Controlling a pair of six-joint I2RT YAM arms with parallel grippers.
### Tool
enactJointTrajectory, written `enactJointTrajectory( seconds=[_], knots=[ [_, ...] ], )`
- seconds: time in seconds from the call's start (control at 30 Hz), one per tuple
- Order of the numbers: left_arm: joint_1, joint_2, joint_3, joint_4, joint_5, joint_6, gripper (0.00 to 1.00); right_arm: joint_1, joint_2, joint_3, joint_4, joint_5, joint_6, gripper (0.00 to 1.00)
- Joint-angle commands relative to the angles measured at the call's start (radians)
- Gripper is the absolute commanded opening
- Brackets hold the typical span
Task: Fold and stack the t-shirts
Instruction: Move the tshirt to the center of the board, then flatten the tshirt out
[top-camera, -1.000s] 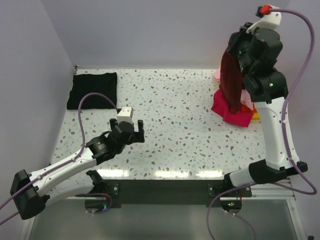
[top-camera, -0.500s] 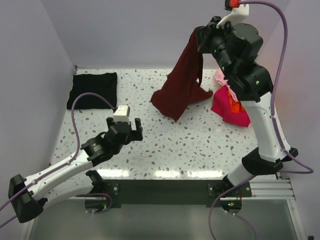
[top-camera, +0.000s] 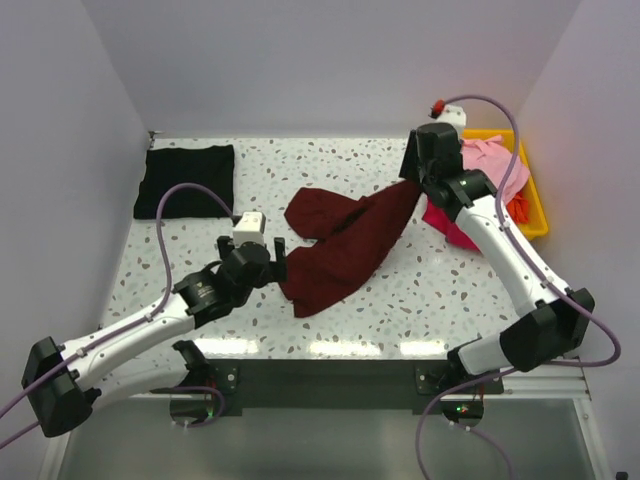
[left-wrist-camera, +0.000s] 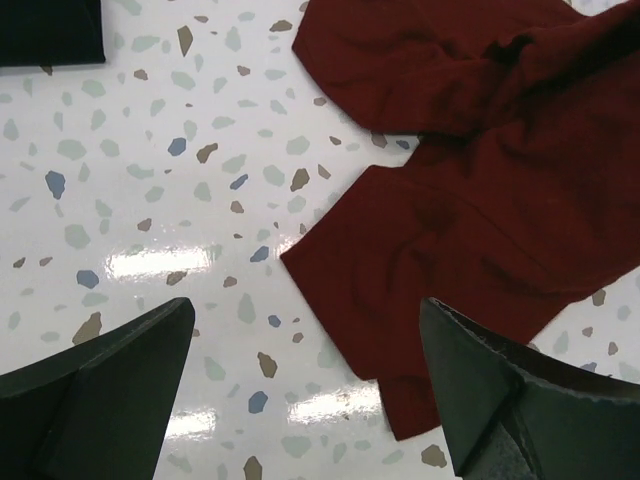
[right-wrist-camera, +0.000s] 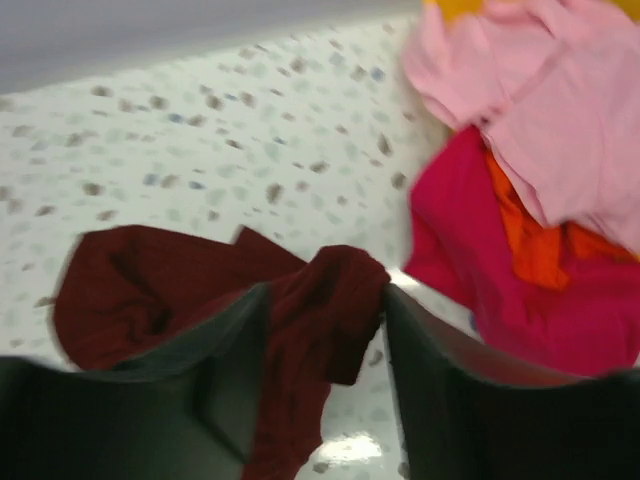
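Maroon shirt (top-camera: 340, 245) crumpled on table (top-camera: 420, 300); we see left gripper (left-wrist-camera: 307, 310) gaping beside it, right gripper (right-wrist-camera: 327, 300) straddling one end. Clamped? Too blurry, can't tell.

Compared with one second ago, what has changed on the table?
The right gripper swung the maroon t-shirt from high beside the bin leftward and down; it now lies crumpled across the middle of the table, one end between the fingers. The black t-shirt stayed folded in its corner; the left gripper stayed open.

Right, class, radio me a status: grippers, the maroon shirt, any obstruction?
Left gripper open, empty. Right gripper: maroon t-shirt bunched between its jaws, grip unclear. Shirt crumpled mid-table, unfolded. Nothing on it.
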Motion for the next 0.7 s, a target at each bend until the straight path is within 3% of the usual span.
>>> enactJointTrajectory(
  seconds=[0.0, 0.1, 0.4, 0.53, 0.63, 0.67],
  knots=[
    [0.006, 0.034, -0.010, 0.016, -0.018, -0.041, 1.00, -0.072, -0.080, -0.123, 0.008, 0.055, 0.052, 0.75],
    [0.008, 0.067, -0.030, 0.045, 0.016, -0.046, 1.00, -0.072, -0.087, -0.185, -0.006, -0.014, 0.040, 0.81],
    [-0.009, 0.131, -0.175, 0.109, 0.183, -0.178, 0.84, -0.072, -0.133, -0.430, 0.056, -0.168, 0.110, 0.81],
    [-0.041, 0.149, -0.209, 0.138, 0.213, -0.236, 0.84, -0.069, -0.168, -0.490, 0.058, -0.258, 0.118, 0.80],
    [-0.046, 0.146, -0.216, 0.122, 0.188, -0.277, 0.86, -0.001, -0.200, -0.536, 0.086, -0.329, 0.104, 0.75],
    [-0.046, 0.134, -0.213, 0.109, 0.176, -0.288, 0.88, 0.095, -0.202, -0.539, 0.085, -0.317, 0.100, 0.75]
  ],
)
